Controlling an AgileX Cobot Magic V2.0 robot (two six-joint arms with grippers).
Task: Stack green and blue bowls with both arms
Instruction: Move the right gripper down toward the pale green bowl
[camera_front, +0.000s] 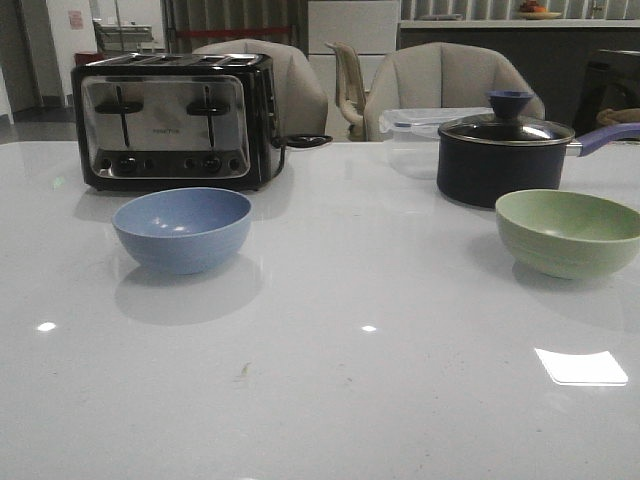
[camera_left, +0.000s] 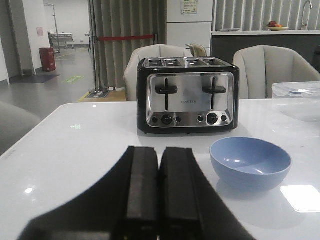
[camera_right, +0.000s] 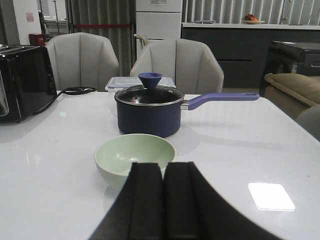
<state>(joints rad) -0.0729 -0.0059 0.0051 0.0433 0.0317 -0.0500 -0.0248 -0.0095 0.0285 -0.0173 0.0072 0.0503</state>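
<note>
Blue bowl, green bowl — navy saucepan, white table.

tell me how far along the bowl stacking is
Nothing looks done yet: the blue bowl sits alone in front of the toaster, and the green bowl sits apart by the saucepan. Nothing is in hand; the left gripper and right gripper are both shut and empty. Left: grasp the bowls, then set one inside the other.
</note>
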